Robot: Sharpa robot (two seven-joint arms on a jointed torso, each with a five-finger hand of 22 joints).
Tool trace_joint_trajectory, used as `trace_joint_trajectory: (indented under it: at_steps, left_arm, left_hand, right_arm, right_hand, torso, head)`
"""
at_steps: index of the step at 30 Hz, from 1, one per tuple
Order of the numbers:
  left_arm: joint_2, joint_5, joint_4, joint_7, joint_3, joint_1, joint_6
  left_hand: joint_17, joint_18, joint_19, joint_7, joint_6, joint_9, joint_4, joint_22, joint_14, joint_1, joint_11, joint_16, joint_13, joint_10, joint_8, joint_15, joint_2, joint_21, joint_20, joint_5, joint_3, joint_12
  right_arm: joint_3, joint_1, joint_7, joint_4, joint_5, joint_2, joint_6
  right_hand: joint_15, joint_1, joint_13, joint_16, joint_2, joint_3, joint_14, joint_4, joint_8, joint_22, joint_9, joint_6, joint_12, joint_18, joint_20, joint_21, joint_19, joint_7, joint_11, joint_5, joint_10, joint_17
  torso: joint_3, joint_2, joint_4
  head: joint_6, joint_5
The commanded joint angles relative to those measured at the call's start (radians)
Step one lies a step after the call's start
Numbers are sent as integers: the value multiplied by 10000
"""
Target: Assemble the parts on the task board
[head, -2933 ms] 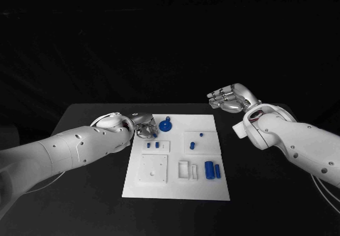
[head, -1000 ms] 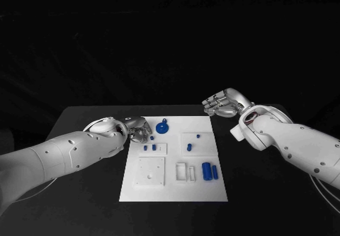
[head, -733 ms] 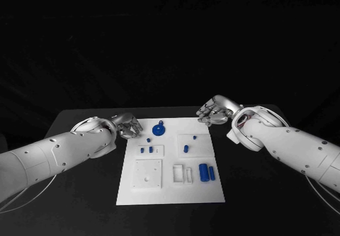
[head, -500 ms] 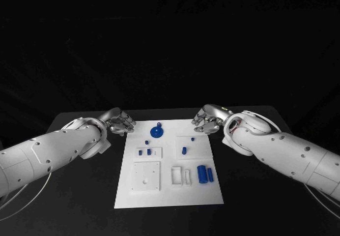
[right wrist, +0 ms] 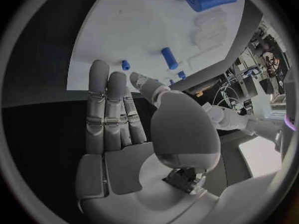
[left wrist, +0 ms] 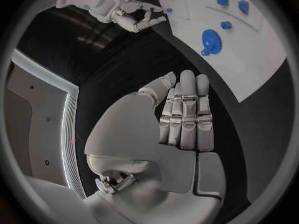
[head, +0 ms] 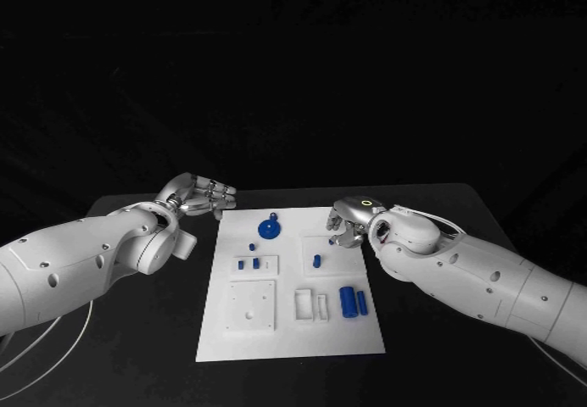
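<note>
The task board point(head: 293, 331) is a white rectangular plate lying flat in the middle of the black table point(head: 147, 356), its long axis running from the table's near edge toward its far edge. On it lie small blue parts. A round blue disc with a small tab point(head: 268, 228) sits near the board's far edge, the tab pointing toward the far edge. Two short blue cylinders point(head: 352, 301) lie side by side near the board's right edge, their long axes parallel to the board's. Smaller blue pieces point(head: 248, 264) stand on a raised rectangular block on the board's left side, and one short blue peg point(head: 315, 261) lies right of them.

The left hand point(head: 199, 195) hovers off the board's far left corner, fingers point(left wrist: 187, 115) straight and close together, holding nothing. The right hand point(head: 343, 227) hangs over the board's far right part, fingers point(right wrist: 107, 109) likewise extended side by side, empty.
</note>
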Motion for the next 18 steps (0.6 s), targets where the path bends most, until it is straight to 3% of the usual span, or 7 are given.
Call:
trace_joint_trajectory:
  at_steps: [1,5,18]
  left_arm:
    - [-91,1467,327,549,11,63,-242]
    - [-154,1598,538,573,11,111,-263]
    - [-192,1740,715,584,12,146,-159]
  left_hand:
    - [35,-34,107,-12,59,0,19,132,96,-58,23,-55,-2,15,-35,7,58,-94,-11,11,-60,-37]
    - [98,-34,174,-16,72,-1,14,160,99,-82,31,-152,0,-27,-35,15,64,-281,-3,13,-78,-32]
    - [165,-36,249,-17,84,1,0,191,104,-94,36,-238,-2,-38,-34,19,69,-475,2,25,-112,-38]
  right_arm:
    - [-83,-27,-420,-33,-766,103,373]
    - [-206,-44,-446,-83,-843,204,423]
    - [-473,-108,-549,-371,-1213,456,498]
  right_hand:
    - [57,29,-7,202,-113,21,-3,71,7,259,1,-39,-31,139,38,72,-53,-39,11,-10,-81,-42]
    - [65,25,-7,353,-121,67,-36,59,7,446,1,-38,-32,147,44,78,-54,-30,12,30,-74,-51]
    - [26,51,-6,566,-90,556,-101,-146,10,1045,7,155,-31,165,9,90,-67,-28,-33,-36,160,-104]
  torso:
    - [6,6,-25]
    - [2,5,10]
    - [19,-5,-8]
  head:
    - [-22,32]
    - [-34,34]
    - [-66,57]
